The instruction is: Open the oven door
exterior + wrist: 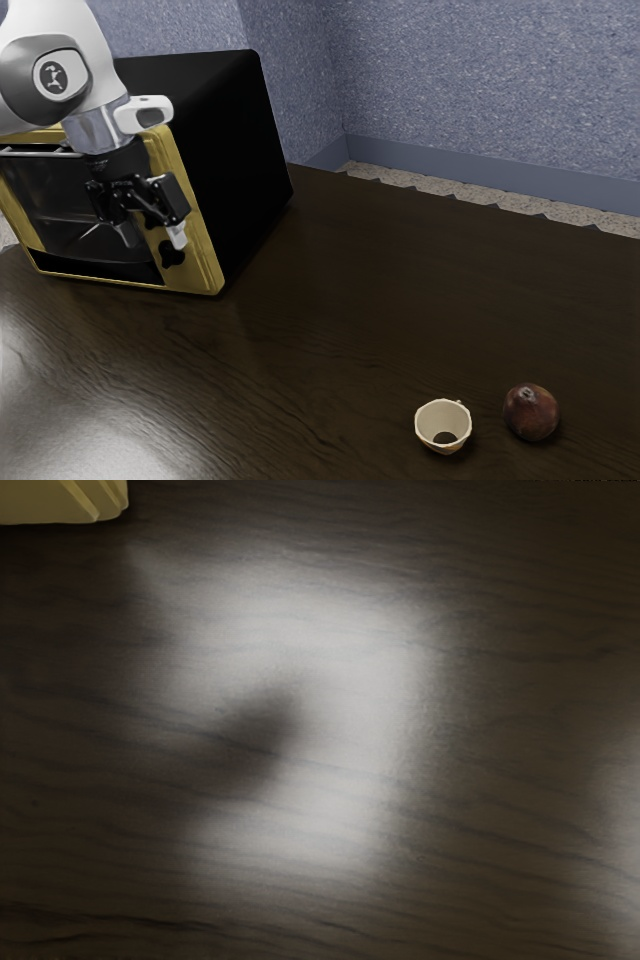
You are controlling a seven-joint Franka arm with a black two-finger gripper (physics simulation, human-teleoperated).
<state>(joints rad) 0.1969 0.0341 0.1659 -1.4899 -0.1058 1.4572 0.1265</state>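
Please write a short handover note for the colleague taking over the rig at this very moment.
Gripper: open and empty, in front of the oven's control side, near the knobs.
Oven: at the exterior view's left; its door looks shut, with the handle along the top.
Done: no opening visible.
Left: bring the gripper to the handle, then open the door.
Also on the table: a cup and a dark red round object.

Black hand (153,236) downward, fingers (178,238) apart
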